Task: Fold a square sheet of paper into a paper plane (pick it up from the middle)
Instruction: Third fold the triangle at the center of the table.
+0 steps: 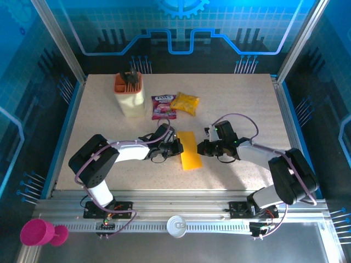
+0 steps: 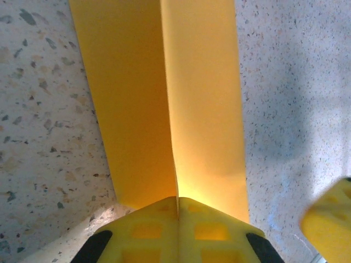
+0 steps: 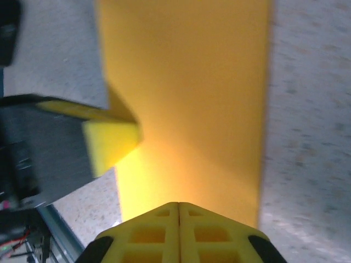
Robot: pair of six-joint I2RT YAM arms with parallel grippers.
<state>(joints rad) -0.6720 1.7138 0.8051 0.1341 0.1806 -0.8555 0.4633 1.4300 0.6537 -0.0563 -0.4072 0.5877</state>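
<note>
Top external view: the square sheet of paper, folded into a narrow orange-yellow strip, is being shown standing tented on the speckled table, between the two grippers.
Left gripper: it is being held low at the strip's left edge. In the left wrist view its yellow fingers are being pressed together, and the sheet's raised centre crease is being pinched in the seam between them.
Right gripper: it is being held low at the strip's right edge. In the right wrist view its fingers are being pressed together at the sheet's near edge; whether paper is being caught between them cannot be told.
Crease: one long fold is being shown running down the middle of the sheet, the left panel darker than the right.
Beyond the sheet: a purple-red printed packet and a glossy yellow snack bag are being shown lying just beside each other near the strip's far end.
Far left: a cream holder with an orange top is being shown standing upright.
Near rail: a pink cup and a white round lid are being shown resting off the table.
</note>
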